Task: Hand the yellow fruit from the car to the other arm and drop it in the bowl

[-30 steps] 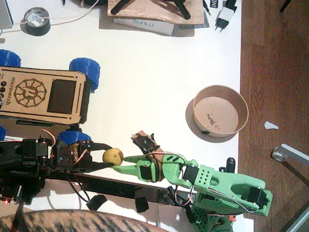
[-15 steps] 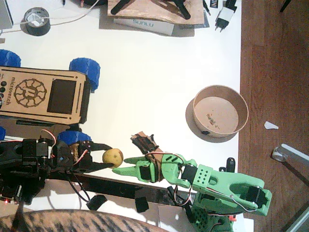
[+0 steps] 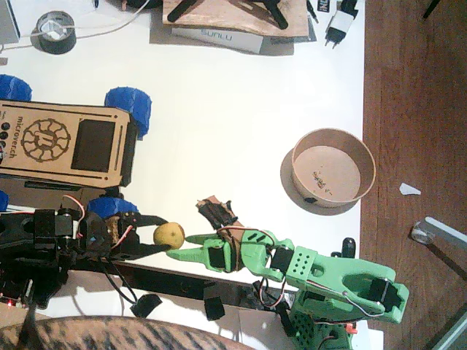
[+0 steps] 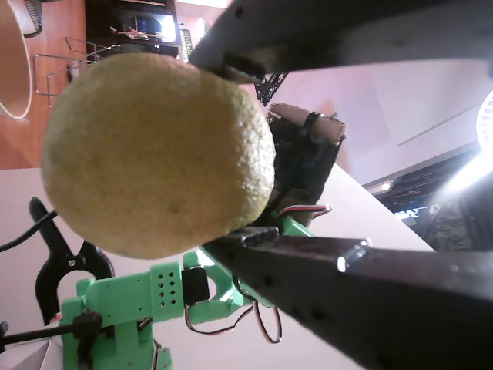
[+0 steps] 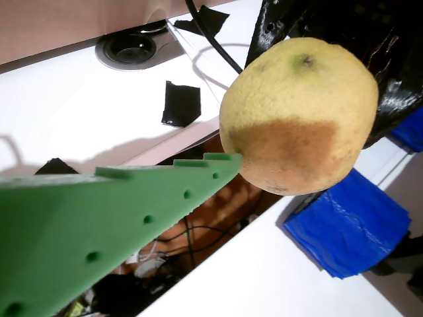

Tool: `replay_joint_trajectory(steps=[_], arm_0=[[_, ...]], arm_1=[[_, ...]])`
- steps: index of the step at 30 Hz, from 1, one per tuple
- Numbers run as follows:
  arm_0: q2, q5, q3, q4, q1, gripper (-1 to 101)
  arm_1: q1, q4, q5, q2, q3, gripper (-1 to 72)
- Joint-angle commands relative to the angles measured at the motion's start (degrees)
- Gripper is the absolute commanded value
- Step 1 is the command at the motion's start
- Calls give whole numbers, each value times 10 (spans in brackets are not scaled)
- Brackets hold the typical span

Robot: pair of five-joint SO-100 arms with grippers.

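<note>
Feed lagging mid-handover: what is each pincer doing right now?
Left pincer: shut on the yellow fruit.
Right pincer: open, tips at the fruit, not clamped.

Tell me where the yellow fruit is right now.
In the fixed view, the yellow fruit sits low and left of centre, held in the left gripper, with the right gripper at it.

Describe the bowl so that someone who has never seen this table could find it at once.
Go to the white table's right edge, where it meets the wooden floor. The bowl stands there alone, apart from both arms and across the table from the car. It is round, tan-brown, low-walled and pale inside, unlike the smaller dark tape roll at the far left corner.
</note>
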Motion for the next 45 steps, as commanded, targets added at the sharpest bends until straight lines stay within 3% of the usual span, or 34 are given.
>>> replay_joint_trajectory(steps=[1,14,23,26,45], arm_0=[[1,-7,-7,-6,4,1],[1,-5,-7,-7,1,1],[2,-4,-7,-7,-2,1],[4,-3,-7,-7,-3,1],[19,0,-8,5,-38,1]], arm_1=[[0,-25,-4,-6,-34,261],[18,-50,10,-63,-17,263],[29,48,27,18,-3,270],[31,54,28,21,-4,271],[69,-52,-17,-74,-62,266]])
